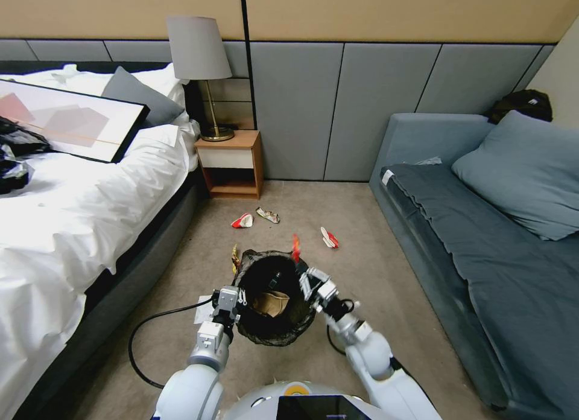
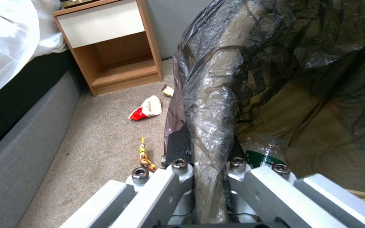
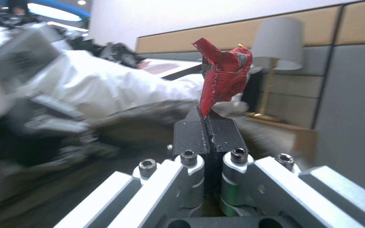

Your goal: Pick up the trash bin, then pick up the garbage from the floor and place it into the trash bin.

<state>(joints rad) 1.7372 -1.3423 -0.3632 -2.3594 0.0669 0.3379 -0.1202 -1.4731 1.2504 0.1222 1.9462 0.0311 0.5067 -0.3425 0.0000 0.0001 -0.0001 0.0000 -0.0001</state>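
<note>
Left hand (image 2: 208, 158) is clenched on the rim of the trash bin (image 1: 274, 299), one finger outside and one inside, with the crinkled dark bag pinched between them; it holds the bin up in front of the robot, mouth facing up and slightly toward the head camera. Right hand (image 3: 208, 126) is clenched on a red wrapper (image 3: 222, 74), gripping its lower edge so the crumpled foil stands upright above the fingertips, its long axis running straight out from the hand. In the head view that hand sits at the bin's right rim, with the wrapper poking up just beyond the far edge. I judge the wrapper to be nearly weightless, thin and springy; a pinch on one edge is enough, though it may cling to the pads on release. The bin looks light and stiff, but the bag is slick, so the rim grip could slip. Inside the bin lie a brown cardboard scrap (image 1: 272, 302) and a plastic bottle (image 2: 263, 148). On the carpet beyond are a red-and-white wrapper (image 1: 243, 221), a striped wrapper (image 1: 329, 238), a yellow packet (image 2: 144, 155) beside the bin, and a darker scrap (image 1: 268, 215) near the nightstand (image 1: 230, 163).
</note>
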